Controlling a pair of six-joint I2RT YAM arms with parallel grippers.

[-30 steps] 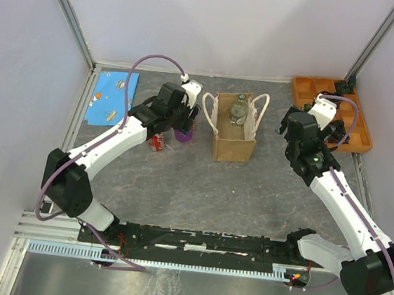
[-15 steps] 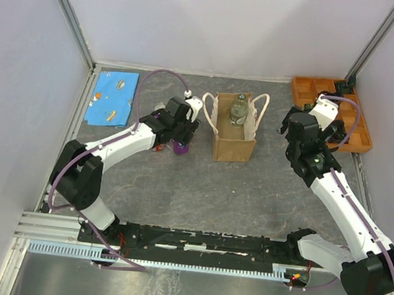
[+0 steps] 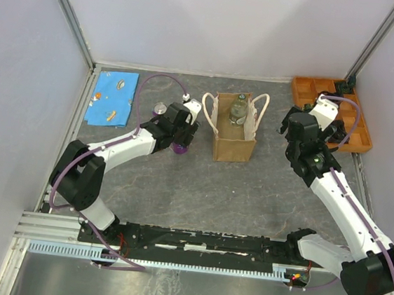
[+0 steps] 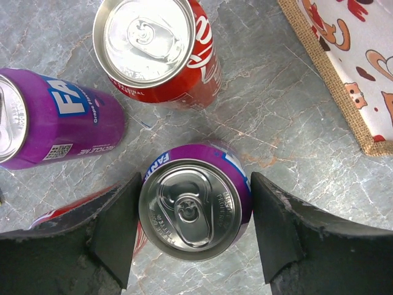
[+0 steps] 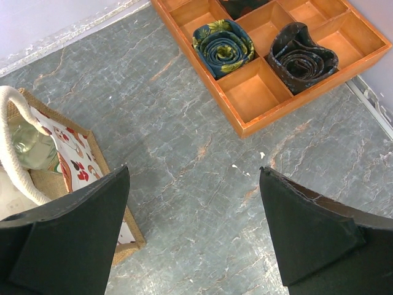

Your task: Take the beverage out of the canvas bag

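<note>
The left hand [image 4: 195, 181] is clasping an upright purple can [image 4: 195, 212], its fingers apparently touching both sides. The canvas bag [image 3: 234, 146] is standing mid-tabletop [image 3: 248, 195], the beverage bottle [image 3: 238, 109] sitting inside it. The right hand [image 5: 193, 172] is hovering wide open and empty, between the bag and the orange tray [image 5: 258, 98].

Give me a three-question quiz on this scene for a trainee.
1. True or false: the canvas bag is empty.
2. The orange tray holds: A) rolled fabric, B) cans, C) bottles.
3. Fill in: the left gripper straddles an upright ___ can.
Key: 1 false, a bottle stands inside. 2 A. 3 purple.
</note>
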